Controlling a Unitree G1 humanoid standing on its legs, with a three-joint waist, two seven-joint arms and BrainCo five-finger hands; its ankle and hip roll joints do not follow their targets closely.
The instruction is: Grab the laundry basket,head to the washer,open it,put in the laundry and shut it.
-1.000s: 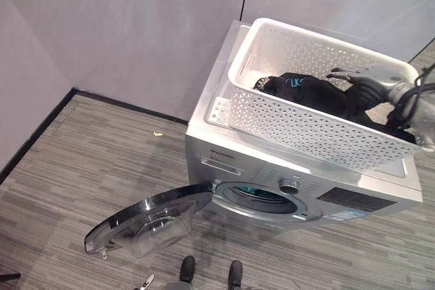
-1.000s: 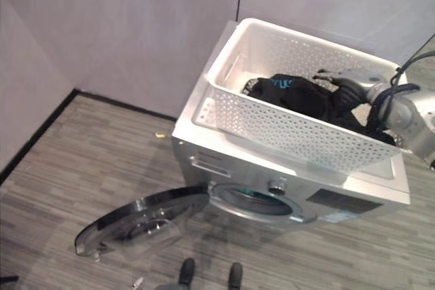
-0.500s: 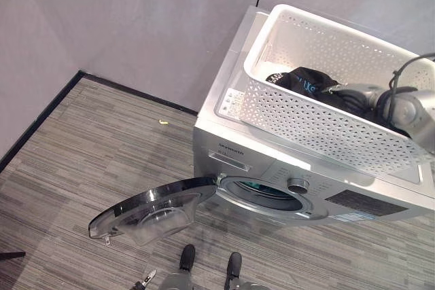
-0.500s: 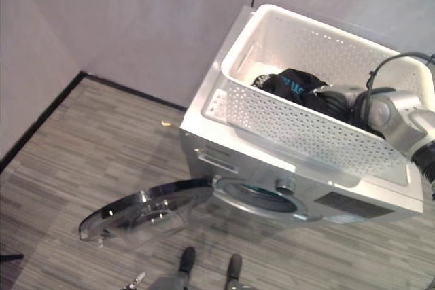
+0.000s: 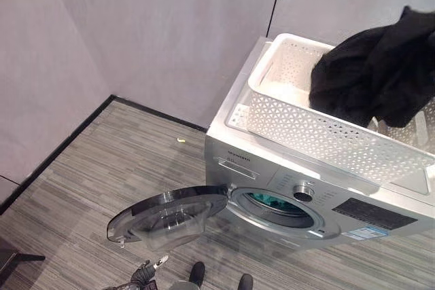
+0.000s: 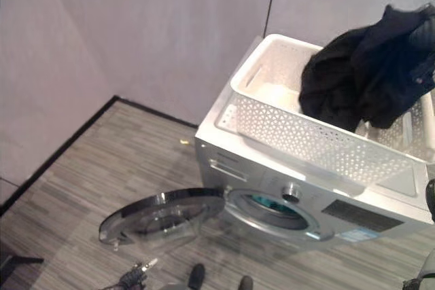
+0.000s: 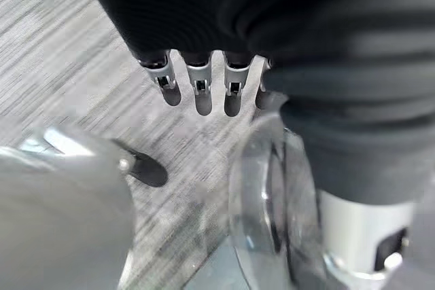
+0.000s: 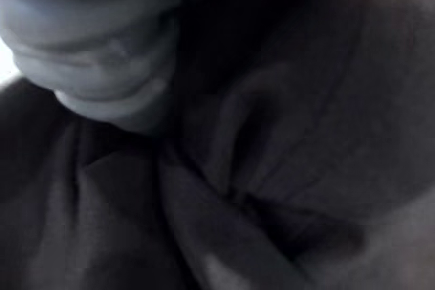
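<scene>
A white perforated laundry basket point(image 5: 319, 134) stands on top of the silver washer point(image 5: 248, 161). A black garment point(image 5: 370, 76) hangs in the air above the basket's right half, its lower folds still inside the rim. My right hand's dark ribbed cover point(image 8: 102, 39) is pressed into this dark cloth, which hides the rest of the hand. The washer's round glass door point(image 5: 166, 215) is swung wide open to the left, and something teal shows in the drum opening point(image 5: 275, 202). My left hand point(image 5: 144, 274) hangs low in front of the door, fingers point(image 7: 197, 86) straight and holding nothing.
Grey walls stand behind the washer and on the left, with a black baseboard point(image 5: 68, 144) along the floor. A small yellow scrap point(image 5: 181, 140) lies on the striped grey carpet near the washer's back corner. The open door point(image 6: 160, 215) juts out over the floor.
The black garment has come up out of the basket and now hangs above it. The whole picture has shifted, so the camera has moved.
</scene>
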